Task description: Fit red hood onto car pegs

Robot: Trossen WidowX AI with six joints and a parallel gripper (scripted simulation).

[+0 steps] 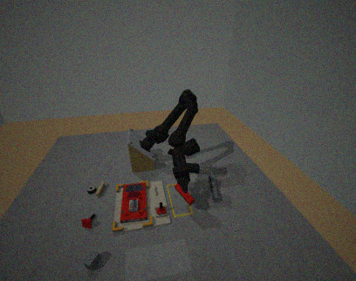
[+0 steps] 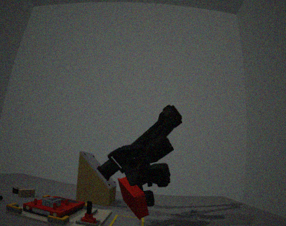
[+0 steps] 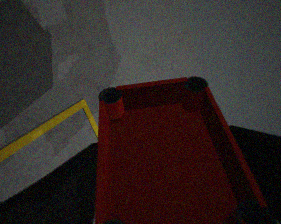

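Note:
The red hood (image 1: 184, 195) (image 2: 134, 198) (image 3: 163, 165) is held above the table, tilted steeply. Its hollow side, with dark holes in the corner bosses, faces the wrist camera. My gripper (image 1: 182, 185) (image 2: 137, 189) is shut on the hood, with dark fingers on both sides of it in the wrist view. The red chassis (image 1: 140, 190) (image 2: 68, 209) lies left of the hood in the top and exterior views. The grey engine block (image 1: 133, 204) (image 2: 51, 201) sits on its deck. The jig (image 1: 117, 214) has orange corner brackets. The pegs are too small to make out clearly.
A yellow outline (image 1: 171, 202) (image 3: 41, 131) is marked beside the jig, near the held hood. A red part with a black post (image 1: 160, 209) (image 2: 88, 217) stands right of the chassis. A tan wedge (image 1: 141, 162) (image 2: 87, 182) stands behind. A wheel (image 1: 92, 189) and small block (image 1: 100, 189) lie left.

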